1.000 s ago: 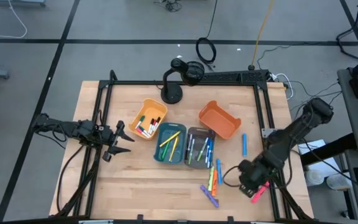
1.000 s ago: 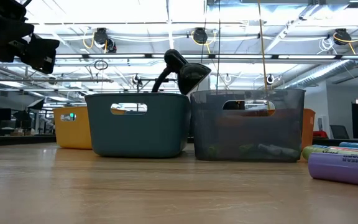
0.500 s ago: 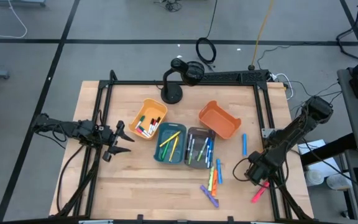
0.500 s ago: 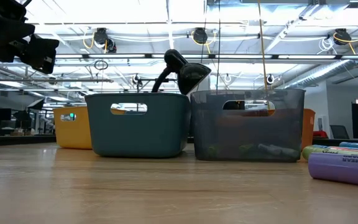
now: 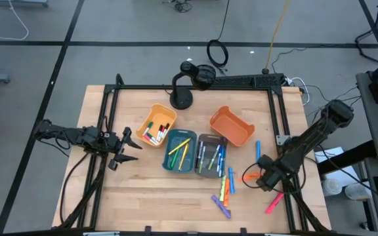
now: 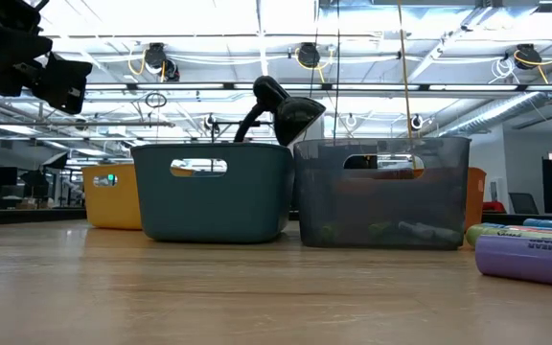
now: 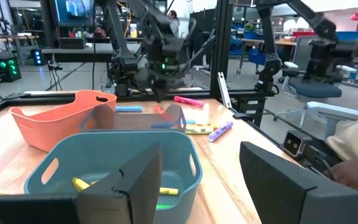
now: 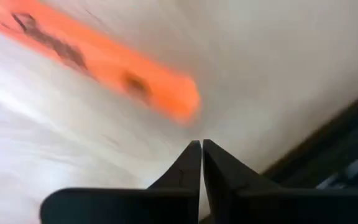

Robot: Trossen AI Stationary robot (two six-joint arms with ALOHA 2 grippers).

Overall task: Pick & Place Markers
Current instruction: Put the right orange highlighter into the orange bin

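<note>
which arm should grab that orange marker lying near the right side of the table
Right. The right claw, shut and empty, sits beside the orange marker; the left claw waits open across the bins.

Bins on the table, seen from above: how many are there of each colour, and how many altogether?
Yellow bin: 1
Teal bin: 1
Grey bin: 1
Orange bin: 1
Total: 4
</note>
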